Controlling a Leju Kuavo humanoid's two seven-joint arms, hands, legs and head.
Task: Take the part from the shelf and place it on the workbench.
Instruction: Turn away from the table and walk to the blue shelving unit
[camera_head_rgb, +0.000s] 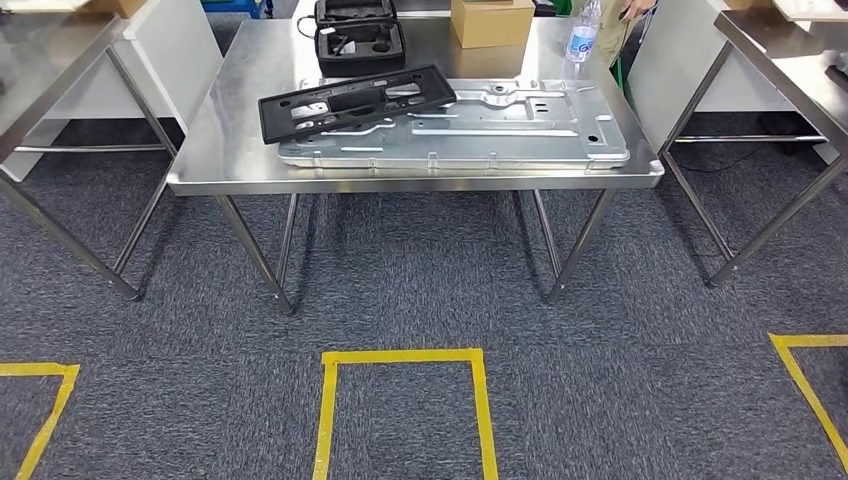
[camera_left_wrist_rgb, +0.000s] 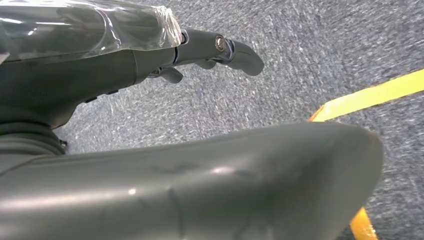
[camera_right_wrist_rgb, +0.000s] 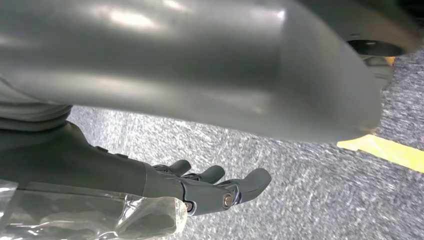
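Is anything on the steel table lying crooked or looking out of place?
Yes, mildly. The black frame part lies askew on the silver metal panel, and one corner overhangs the panel's edge. The panel itself lies flat and square on the table. Nothing looks spilled or damaged.

Silver stamped panel (camera_head_rgb: 470, 125) flat on the bench, black case (camera_head_rgb: 359, 37) and cardboard box (camera_head_rgb: 491, 21) behind it, water bottle (camera_head_rgb: 583, 33) at far right. Yellow floor tape (camera_head_rgb: 404, 357) on grey carpet (camera_head_rgb: 420, 270).

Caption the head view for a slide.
Black part resting on a silver panel atop the steel workbench.
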